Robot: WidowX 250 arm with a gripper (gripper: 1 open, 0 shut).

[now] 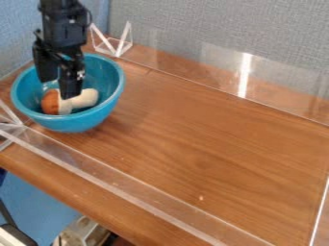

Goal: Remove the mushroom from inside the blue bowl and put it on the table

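A glossy turquoise blue bowl (100,106) stands at the left end of the brown wood-grain table (206,135). Inside it lies the mushroom (80,98) on its side, its reddish-brown cap to the left and its cream stem to the right. My black gripper (58,79) points straight down over the bowl, fingers spread open and reaching into the bowl just above the mushroom. Nothing is between the fingers. The gripper partly hides the bowl's far wall.
Low clear acrylic walls (193,65) ring the tabletop, with a front wall (129,183) along the near edge. A white bracket (118,40) sits at the back left corner behind the bowl.
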